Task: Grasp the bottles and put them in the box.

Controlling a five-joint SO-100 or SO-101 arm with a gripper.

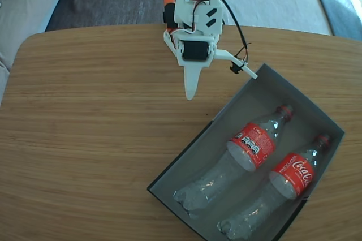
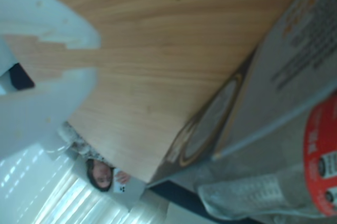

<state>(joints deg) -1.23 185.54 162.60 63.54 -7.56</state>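
Note:
Two clear bottles with red labels and red caps lie side by side in the dark grey box [image 1: 302, 102], caps toward the far right corner: one bottle [image 1: 251, 146] on the left, the other bottle [image 1: 294, 174] on the right. My white gripper [image 1: 223, 86] hangs over the table just beyond the box's far left corner, open, with nothing between its fingers. In the wrist view a white finger [image 2: 47, 13] fills the left side. On the right are the box's side [image 2: 295, 61] and part of a bottle's red label [image 2: 321, 155].
The wooden table [image 1: 96, 128] stretches left of the box. Behind its far edge are grey cushions [image 1: 277, 0] and a dark rug. Beyond the table's edge the wrist view shows a person [image 2: 100, 174] and a bright window.

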